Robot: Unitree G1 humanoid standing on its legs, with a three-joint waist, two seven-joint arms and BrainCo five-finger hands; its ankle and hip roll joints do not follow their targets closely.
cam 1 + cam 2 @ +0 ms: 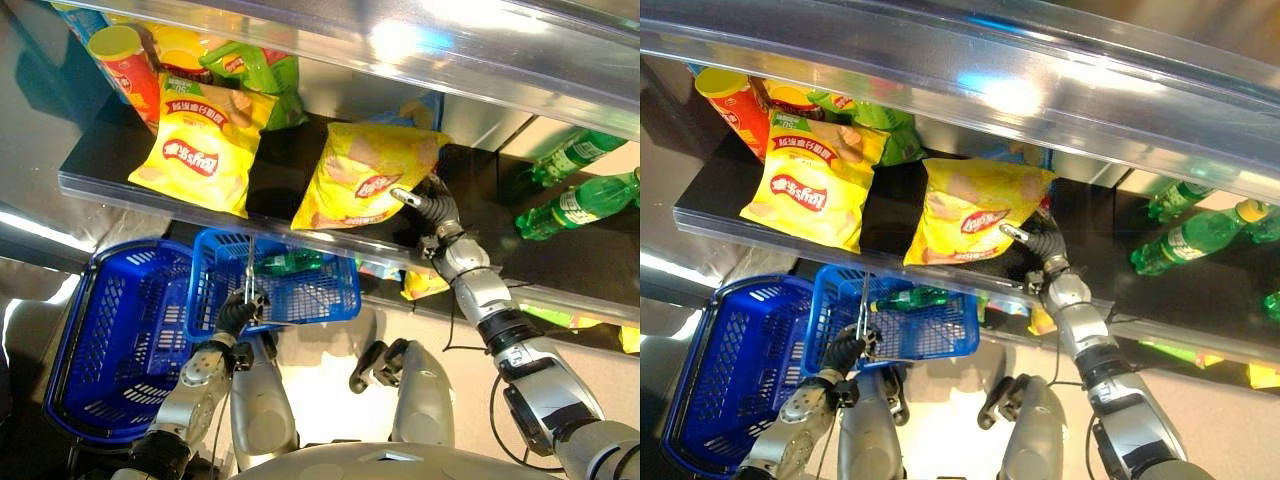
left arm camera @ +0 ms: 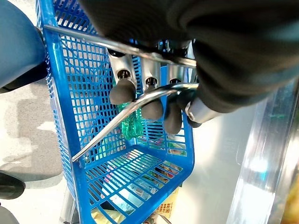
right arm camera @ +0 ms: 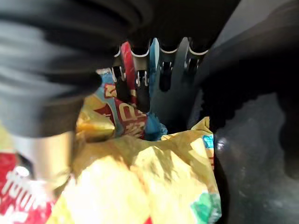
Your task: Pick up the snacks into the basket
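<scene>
Shelf (image 1: 90, 185) holds chip bags. Right hand (image 1: 432, 212) touches the yellow bag (image 1: 365, 175); fingers are spread; whether they are moving cannot be told. Left hand (image 1: 238, 312) grasps the basket (image 1: 300, 295) handle (image 2: 135, 100).

Silver arms, prob. dark-ribbed wrists.

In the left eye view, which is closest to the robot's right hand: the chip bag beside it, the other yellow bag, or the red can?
1. Chip bag, touching the right hand.
2. Other yellow bag, further left.
3. Red can, far left corner.
</scene>
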